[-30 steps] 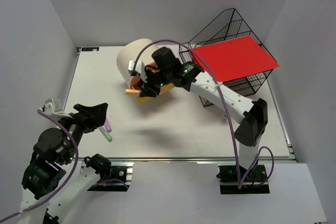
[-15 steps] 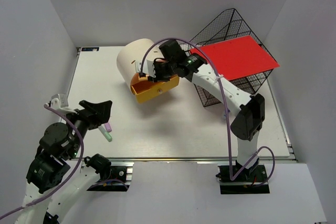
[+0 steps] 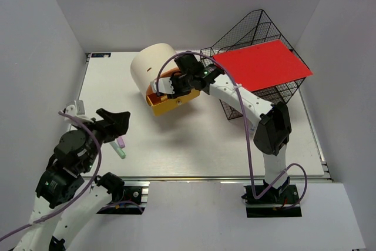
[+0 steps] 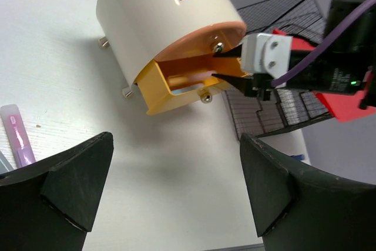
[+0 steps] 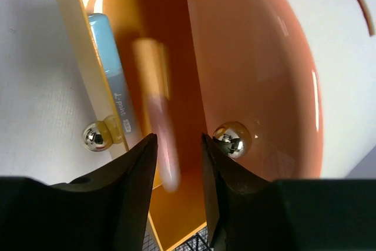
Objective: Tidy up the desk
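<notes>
Right gripper [image 5: 179, 145] first: its fingers [image 5: 132, 171] stand partway apart, wider than the pen [image 5: 155, 86] between them. That pen is a blur of orange and pink, so nothing is pinched; by my read it's loose and dropping into the drawer [image 5: 76, 45]. A clean release, if so. The trick now is to hold the jaws apart and lift straight out with no sideways drift, because the drawer's front wall sits close on one side and the box's orange face on the other. A blue pen [image 5: 111, 69] already lies along that front wall, near the knob [image 5: 94, 136]. The new one looks set to land beside it, lengthwise, which should let the drawer slide shut later. Moving outward, the cream box [image 3: 151, 63] sits at 11 o'clock on the desk [image 3: 194, 139], with its drawer pulled out toward the middle. The rack [image 3: 252, 33] with its red sheet [image 3: 261, 66] sits at 2 o'clock, close by the right arm, so the retreat wants care there too. The desk itself spreads white beneath everything, silver rail at 6 o'clock. Over at 8 o'clock the left gripper [image 4: 176, 145] hangs spread wide and empty. A pink pen [image 3: 121, 143] and a green pen [image 3: 120, 153] lie just beside it, likely next for the drawer and best taken across the barrel.
</notes>
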Tool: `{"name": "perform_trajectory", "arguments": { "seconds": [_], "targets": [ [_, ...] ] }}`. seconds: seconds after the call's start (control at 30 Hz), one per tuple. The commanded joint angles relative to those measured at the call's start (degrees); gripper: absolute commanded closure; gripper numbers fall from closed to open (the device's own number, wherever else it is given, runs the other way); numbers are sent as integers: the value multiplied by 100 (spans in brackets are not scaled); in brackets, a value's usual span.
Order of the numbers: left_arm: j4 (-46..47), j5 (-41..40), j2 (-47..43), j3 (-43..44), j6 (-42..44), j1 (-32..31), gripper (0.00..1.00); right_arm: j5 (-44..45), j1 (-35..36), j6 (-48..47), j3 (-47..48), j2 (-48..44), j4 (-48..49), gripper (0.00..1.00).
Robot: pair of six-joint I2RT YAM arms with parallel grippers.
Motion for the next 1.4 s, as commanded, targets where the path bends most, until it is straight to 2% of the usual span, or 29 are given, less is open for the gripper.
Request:
{"name": "perform_trajectory", "arguments": {
  "seconds": [0.0,0.17,0.23,0.27,0.3,0.33,0.37,0.4,0.43,0.47,0.5,0.53,0.6,0.63,0.7,0.73,0.8,0.9,0.93,1.17,1.37],
  "targets": [
    [-130,102,459,-64,-76,-11,2,41,-5,-13,-7,-135,347,58],
    [-780,67,1778,269,-260,-11,2,-12,-31,92,-77,-398,418,56],
    [-895,-12,2164,340,-340,-11,5,-73,-75,285,-34,-564,374,56],
    [-886,-65,2253,331,-340,-11,10,-73,-75,425,-7,-618,357,56],
    [-817,-117,2341,305,-340,-11,14,-308,-110,862,36,-723,365,69],
    [-816,-170,2533,244,-340,-11,19,-554,-145,1170,63,-924,356,94],
    [-799,-284,2640,209,-340,41,34,-687,-206,1530,46,-1048,435,100],
    [-790,-372,2736,173,-349,41,42,-1063,-224,2500,-85,-1353,496,100],
    [-807,-469,2955,138,-436,41,49,-1267,-372,2918,-86,-1539,610,100],
    [-859,-687,3061,129,-445,41,61,-1730,-409,3288,-460,-1932,698,100],
    [-869,-776,3158,129,-463,41,66,-1961,-461,3944,-1056,-2154,812,100],
    [-843,-821,3220,103,-480,102,68,-2207,-523,4194,-1392,-2382,961,100],
    [-719,-909,3387,85,-472,164,69,-2707,-707,4895,-2095,-3048,1488,100],
    [-693,-900,3466,85,-498,278,69,-2884,-812,5083,-2804,-3253,1943,100],
    [-483,-839,3686,15,-498,410,67,-3534,-1058,5365,-3458,-3781,2349,100],
    [-421,-821,3800,-20,-481,585,65,-3789,-1112,5583,-4122,-3921,2900,91],
    [-245,-795,4169,-47,-437,779,61,-4403,-1305,5795,-4628,-4167,3325,80],
    [80,-664,4555,-125,-288,1244,55,-4801,-1515,5534,-4604,-4169,2951,70],
    [159,-515,4609,-134,-174,1359,50,-4819,-1560,5446,-4560,-4186,2758,69],
    [555,-162,5057,-187,389,2176,37,-4635,-1842,5190,-4805,-4906,2861,66],
    [634,179,5690,-468,705,2721,40,-4521,-1973,5041,-4902,-5004,2879,66]
  ]
}}
